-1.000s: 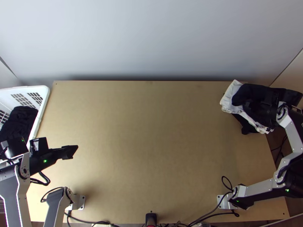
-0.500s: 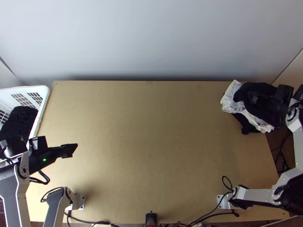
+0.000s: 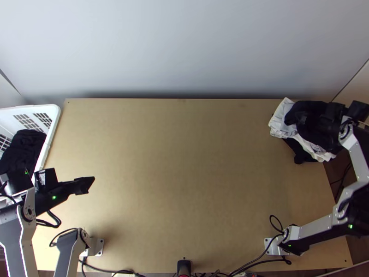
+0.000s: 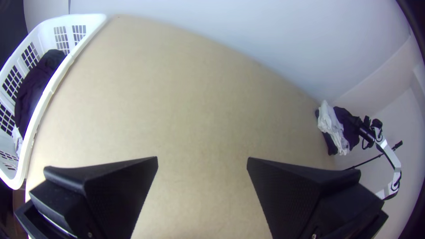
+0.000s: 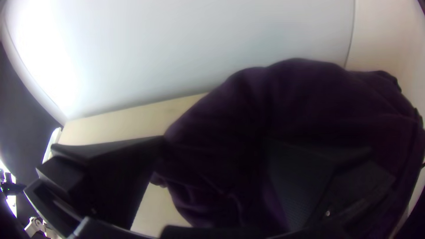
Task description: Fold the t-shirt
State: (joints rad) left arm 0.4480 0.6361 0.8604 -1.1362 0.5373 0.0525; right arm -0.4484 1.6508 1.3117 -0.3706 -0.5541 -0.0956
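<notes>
My left gripper (image 3: 85, 185) is over the table's left part in the top view; in the left wrist view the gripper (image 4: 202, 159) stands open over bare wood. At the far right corner, my right gripper (image 3: 308, 121) is at a dark garment (image 3: 318, 134) that lies bunched on top of a pile. In the right wrist view the right gripper (image 5: 214, 139) is open, its two fingers wide apart against the dark cloth (image 5: 305, 97). Whether this garment is a t-shirt I cannot tell. White cloth (image 3: 279, 121) lies beneath it, with more dark cloth (image 3: 302, 154) lower down.
A white basket (image 3: 54, 121) with dark cloth (image 3: 23, 150) inside stands at the table's left edge. The light wooden table (image 3: 184, 161) spreads between the arms. A pale wall (image 3: 184, 51) rises behind it. Cables (image 3: 258, 261) run along the near edge.
The right arm first shifted outward to the right, then partly back. The dark garment's right part, earlier stretched toward the right, now lies more bunched on the pile. The left arm has hardly moved.
</notes>
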